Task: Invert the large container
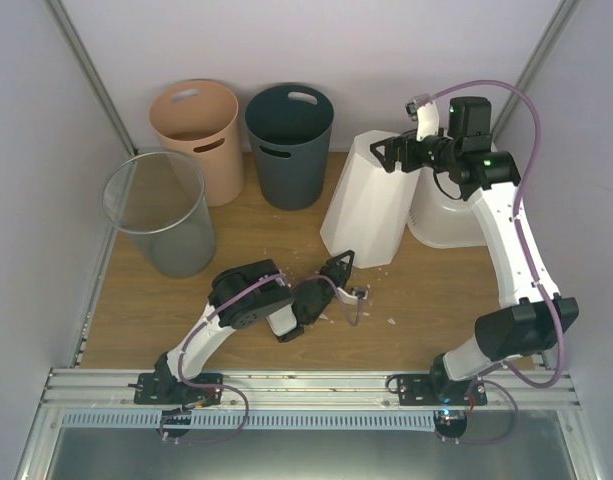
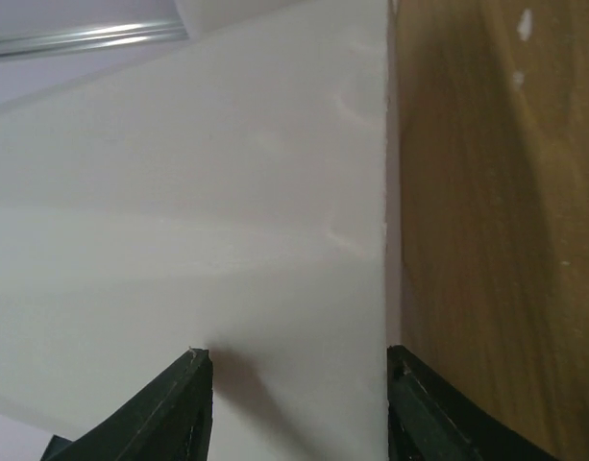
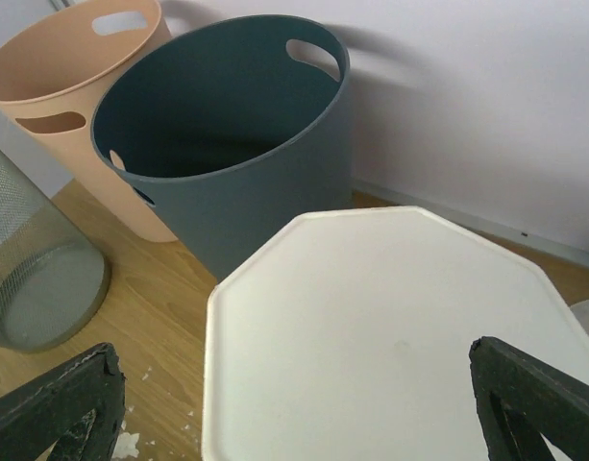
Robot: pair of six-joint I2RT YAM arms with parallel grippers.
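Right of the middle of the worktop [image 1: 426,300], seen from above, the large container [image 1: 448,222], the tall faceted bin, is found just beside another white bin and partly covered by the right arm [image 1: 506,240]. Its mouth faces down. The right pincer [image 1: 384,152] is poised over the faceted bin's top. The left pincer [image 1: 341,266] is set low at that bin's near foot.

From the left wrist, the left pincer's jaws are seen parted about halfway, with the bin's white wall showing beyond the gap. Nothing is seen clamped.

From the right wrist, the right pincer is seen spread wide and empty above the bin's eight-sided flat end. The dark bin [image 3: 227,144], the peach bin [image 3: 54,86] and the mesh bin [image 3: 35,279] are seen beyond.

Both pincers are placed at the faceted bin. A push on that tall bin could tip it against the white bin beside it. The container's broad, smooth wall could slip from a one-sided hold, and little room for the turn is left by its neighbour.
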